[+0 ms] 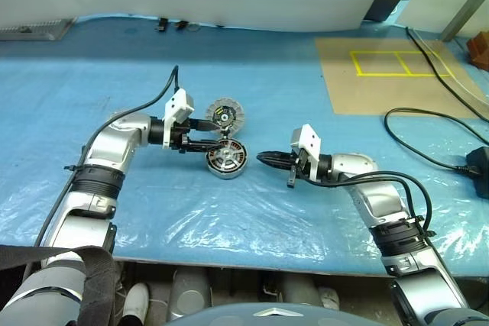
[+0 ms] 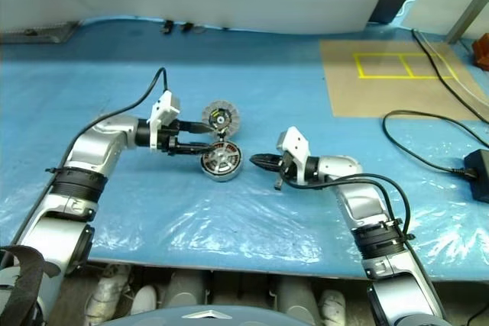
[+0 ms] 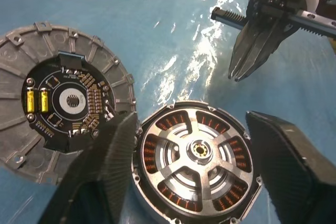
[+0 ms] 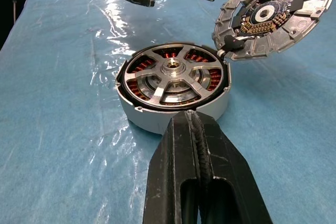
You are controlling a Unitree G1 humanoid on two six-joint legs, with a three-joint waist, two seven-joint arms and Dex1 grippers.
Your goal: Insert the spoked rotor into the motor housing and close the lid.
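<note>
Silvery spoked rotor (image 4: 172, 74) sits in round motor housing (image 4: 157, 119); ribbed lid (image 3: 47, 100) open (left tool (image 3: 194, 171) wide, right tool (image 4: 195, 129) pinched empty).

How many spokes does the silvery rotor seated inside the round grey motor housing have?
6, radiating from the hub of the silvery spoked rotor, evenly spaced around the round grey motor housing, copper windings visible between them. None seems hidden.
</note>
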